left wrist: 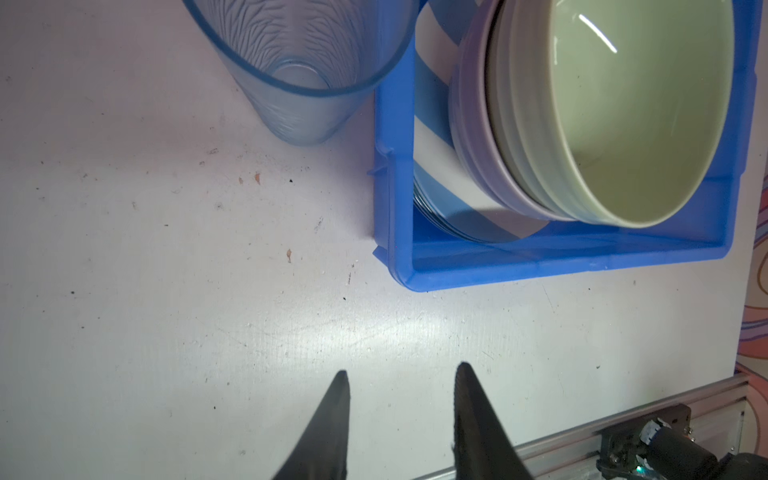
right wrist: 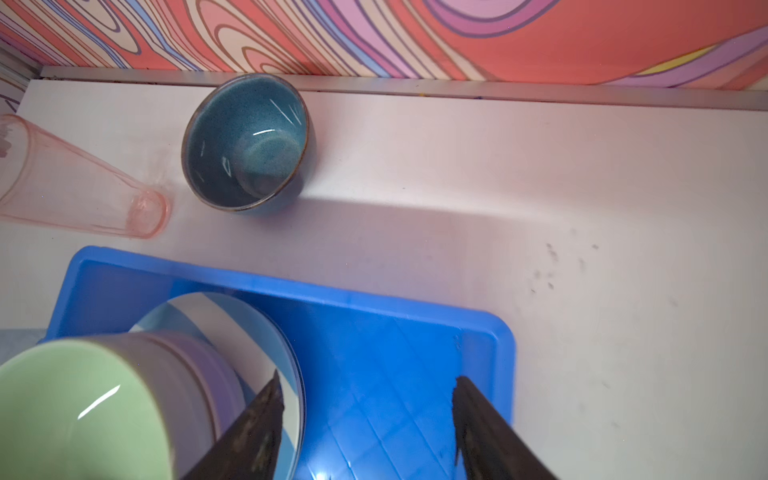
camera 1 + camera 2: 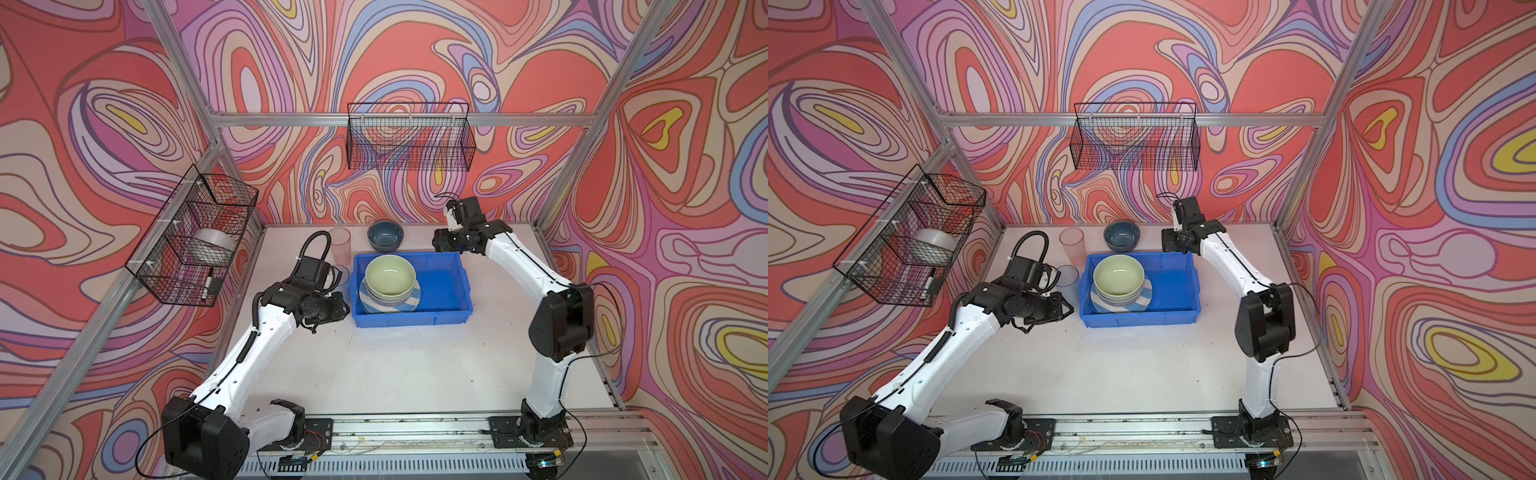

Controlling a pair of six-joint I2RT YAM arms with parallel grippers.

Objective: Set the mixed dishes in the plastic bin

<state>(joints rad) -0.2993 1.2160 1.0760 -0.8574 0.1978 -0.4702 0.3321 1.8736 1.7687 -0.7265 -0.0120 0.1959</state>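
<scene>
Tricky one first: the bluish tumbler (image 3: 1068, 276), just left of centre in a top view, is mostly hidden behind the left arm's wrist, with only an arc of rim showing. From the left wrist camera it stands upright on the table (image 1: 166, 249) just beside the plastic bin (image 1: 395, 208), its mouth clipped by the frame edge. Touching the wall or not? Can't tell.

Inside the bin, at its left end in both top views, the pale green bowl (image 3: 390, 276) sits nested in a lilac-grey bowl (image 1: 473, 137) on top of blue-and-white striped plates (image 1: 432, 166). How many plates is impossible to count. Behind the bin, upper middle of both top views, the dark blue-grey bowl (image 3: 385, 236) and the pinkish tumbler (image 3: 340, 245) stand on the table, outside the bin.

Now the fingers. Left gripper (image 1: 402, 370): a moderate gap, nothing between them, hanging over bare table near the bin's corner. Right gripper (image 2: 368, 377): spread wider, empty too, poised above the bin's open floor beside the plate stack.
</scene>
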